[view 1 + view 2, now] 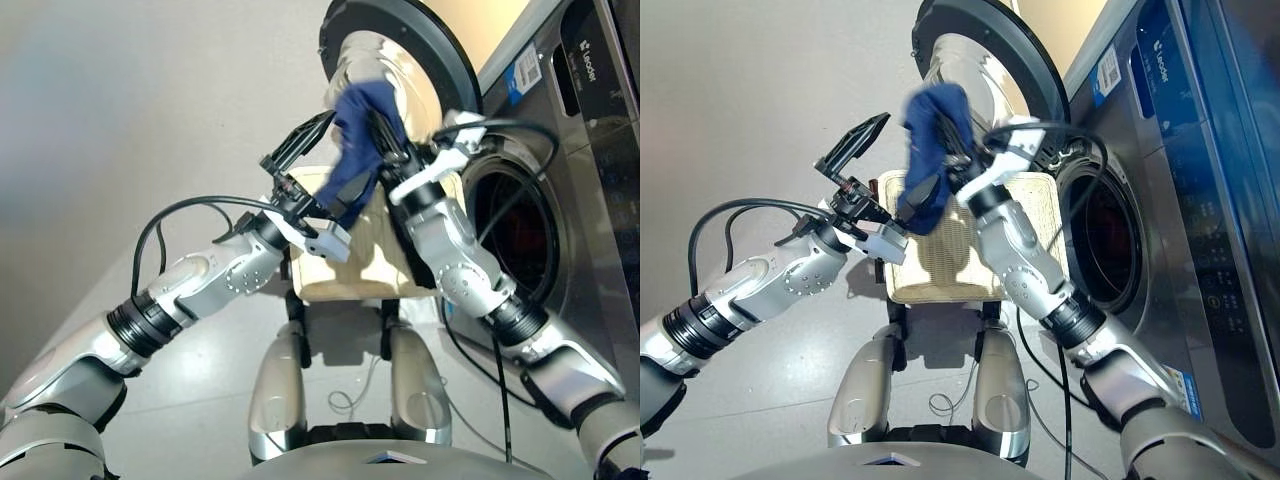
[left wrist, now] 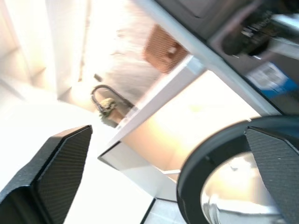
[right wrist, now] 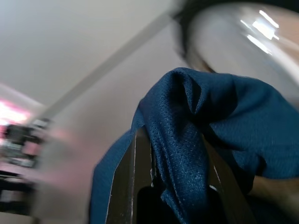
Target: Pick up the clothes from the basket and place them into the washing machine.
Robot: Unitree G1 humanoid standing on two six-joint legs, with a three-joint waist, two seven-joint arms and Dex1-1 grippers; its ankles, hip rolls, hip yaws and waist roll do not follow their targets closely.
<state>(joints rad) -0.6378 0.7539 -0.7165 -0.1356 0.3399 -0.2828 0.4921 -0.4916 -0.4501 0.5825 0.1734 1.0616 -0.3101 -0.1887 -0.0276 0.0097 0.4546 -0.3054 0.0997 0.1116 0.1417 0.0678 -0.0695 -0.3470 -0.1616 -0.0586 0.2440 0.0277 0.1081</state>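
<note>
Right gripper (image 1: 952, 150) is clamped on the navy blue bundle (image 1: 930, 150), which is raised in the air above the cream-white basket (image 1: 940, 265), its loose end hanging toward the basket's left edge. Beside it, the left gripper (image 1: 855, 150) has its black fingers (image 2: 63, 163) spread wide with nothing between them. To the right of both stands the washing machine (image 1: 1160, 200), its black-rimmed glass door (image 1: 985, 50) swung open and the dark porthole (image 1: 1110, 235) just right of the basket.
</note>
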